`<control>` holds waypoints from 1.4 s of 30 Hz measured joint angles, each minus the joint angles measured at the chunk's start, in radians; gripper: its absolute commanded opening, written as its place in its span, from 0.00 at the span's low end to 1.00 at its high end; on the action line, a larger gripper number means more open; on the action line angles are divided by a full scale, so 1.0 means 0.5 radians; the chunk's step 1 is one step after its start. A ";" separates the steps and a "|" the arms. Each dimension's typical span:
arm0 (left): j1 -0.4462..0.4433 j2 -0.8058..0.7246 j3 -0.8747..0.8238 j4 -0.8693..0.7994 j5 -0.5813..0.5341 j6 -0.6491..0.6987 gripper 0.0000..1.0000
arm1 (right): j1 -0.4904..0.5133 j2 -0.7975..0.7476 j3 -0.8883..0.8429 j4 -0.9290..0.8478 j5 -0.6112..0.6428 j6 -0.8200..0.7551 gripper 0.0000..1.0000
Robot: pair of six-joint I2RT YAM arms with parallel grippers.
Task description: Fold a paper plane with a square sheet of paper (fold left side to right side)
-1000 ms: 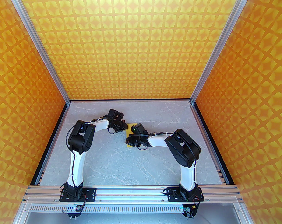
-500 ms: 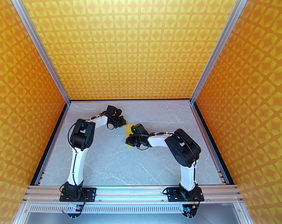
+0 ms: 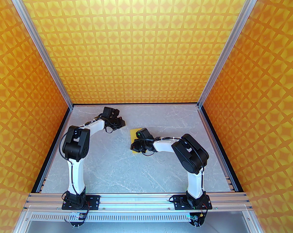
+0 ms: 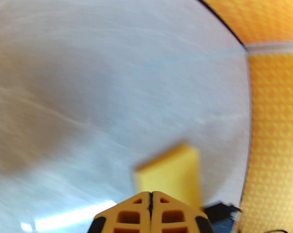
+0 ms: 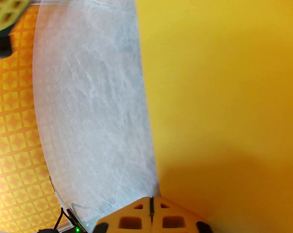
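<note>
1. The paper (image 3: 132,134) lies flat on the table (image 3: 112,169), a little past the middle and right of centre. Its right-hand part is hidden under the right gripper (image 3: 134,147).
2. What shows is taller than it is wide. It may already be doubled over, but the covered part leaves that unsure.
3. The right wrist view shows the paper (image 5: 221,81) smooth and flat, with one straight edge running down to the right gripper (image 5: 151,203).
4. That gripper's jaws are pressed tight together with nothing visible between them. The tips sit at the paper's edge and seem to pin it rather than pinch it.
5. The left gripper (image 3: 121,123) is also fully closed and carries nothing. It hangs over bare table, near the paper's far-left corner but apart from it.
6. The blurred left wrist view shows the paper (image 4: 170,169) just beyond the left gripper (image 4: 150,199).
7. Handling, as I judge it: the sheet is very light, thin and limp, so it will skate on the smooth table if pushed unpinned. It creases for good, so a stray nip would mark it.
8. Best hold: pinch a free corner or edge shallowly while the other tips pin it. Then press along the fold line.
</note>
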 measured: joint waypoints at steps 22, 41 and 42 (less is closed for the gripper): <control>-0.165 0.215 -0.091 0.057 0.050 -0.043 0.00 | -0.096 0.069 0.481 -0.513 -0.043 -0.087 0.00; -0.183 0.215 -0.091 0.055 0.035 -0.060 0.00 | -0.082 0.122 0.282 -0.307 -0.072 -0.069 0.00; -0.183 0.215 -0.091 0.055 0.034 -0.060 0.00 | -0.069 0.090 0.236 -0.304 -0.073 -0.064 0.00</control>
